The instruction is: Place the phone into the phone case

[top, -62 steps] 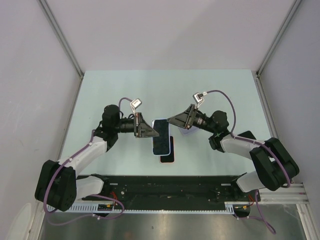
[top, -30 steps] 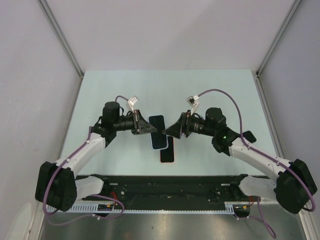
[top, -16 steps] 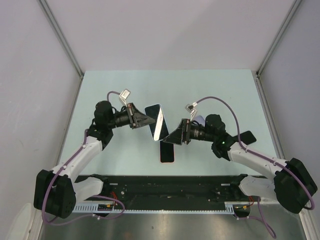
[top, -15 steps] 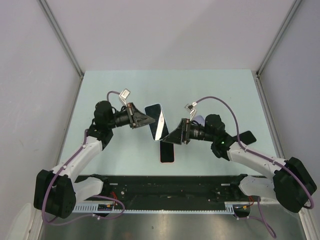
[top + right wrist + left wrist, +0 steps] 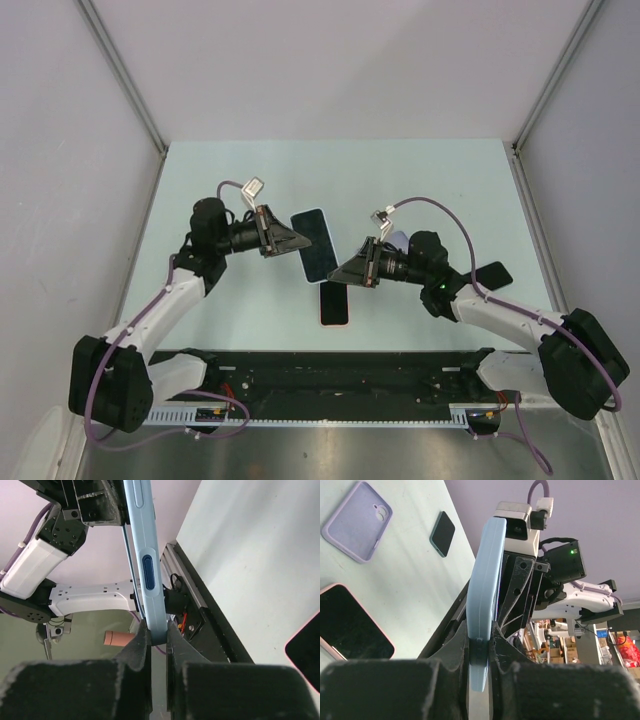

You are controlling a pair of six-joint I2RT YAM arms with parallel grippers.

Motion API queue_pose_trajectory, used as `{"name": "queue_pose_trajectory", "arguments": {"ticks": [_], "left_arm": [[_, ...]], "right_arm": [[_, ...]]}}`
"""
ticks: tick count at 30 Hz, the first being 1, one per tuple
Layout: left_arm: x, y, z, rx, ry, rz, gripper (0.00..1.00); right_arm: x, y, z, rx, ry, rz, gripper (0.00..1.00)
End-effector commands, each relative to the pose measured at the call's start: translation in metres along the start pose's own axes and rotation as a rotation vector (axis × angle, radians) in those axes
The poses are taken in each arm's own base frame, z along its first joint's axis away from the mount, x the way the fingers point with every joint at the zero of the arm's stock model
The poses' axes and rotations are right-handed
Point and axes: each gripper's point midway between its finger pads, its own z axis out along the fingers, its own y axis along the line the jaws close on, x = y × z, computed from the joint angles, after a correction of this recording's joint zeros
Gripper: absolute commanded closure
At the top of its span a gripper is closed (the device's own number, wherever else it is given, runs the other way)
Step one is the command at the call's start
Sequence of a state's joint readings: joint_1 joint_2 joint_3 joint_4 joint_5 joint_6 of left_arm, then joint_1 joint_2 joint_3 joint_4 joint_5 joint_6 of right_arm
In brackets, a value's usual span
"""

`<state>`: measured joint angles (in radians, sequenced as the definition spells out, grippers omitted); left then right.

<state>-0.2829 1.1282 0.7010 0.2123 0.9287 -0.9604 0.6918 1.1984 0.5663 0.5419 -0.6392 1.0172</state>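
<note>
Above the middle of the pale green table (image 5: 250, 180), I have the light blue phone (image 5: 318, 243), a thin slab with a dark glossy face, held clear of the surface by both arms at once. My left gripper (image 5: 298, 245) is pinched on one edge and my right gripper (image 5: 338, 271) on the opposite edge, each with only a narrow bite. That worries me: with two arms locked on one rigid thing, any mismatch in their motion could twist it loose or strain the fingers. If it slips, it falls towards the pink-rimmed, black-screened phone (image 5: 335, 305) lying just beneath. The empty lavender phone case with a camera cut-out (image 5: 357, 520) lies flat and unheld, well apart, so pressing into it could simply shove it along.
</note>
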Motion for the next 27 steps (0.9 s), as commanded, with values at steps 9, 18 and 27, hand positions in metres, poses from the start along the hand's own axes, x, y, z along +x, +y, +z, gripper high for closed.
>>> {"name": "queue_pose_trajectory", "arguments": {"ticks": [9,18,27], "left_arm": [[0.006,0.042,-0.013,-0.261,0.153,0.062,1.00],[0.044,0.126,-0.017,-0.438,0.312,-0.127,1.00],[0.063,0.168,-0.019,-0.559,0.363,-0.240,1.00]], "right_arm": [[-0.019,0.004,-0.003,0.050,-0.098,-0.108,0.31],[-0.024,-0.018,-0.047,0.269,-0.168,-0.189,0.00],[-0.029,-0.027,-0.073,0.330,-0.182,-0.192,0.00]]}}
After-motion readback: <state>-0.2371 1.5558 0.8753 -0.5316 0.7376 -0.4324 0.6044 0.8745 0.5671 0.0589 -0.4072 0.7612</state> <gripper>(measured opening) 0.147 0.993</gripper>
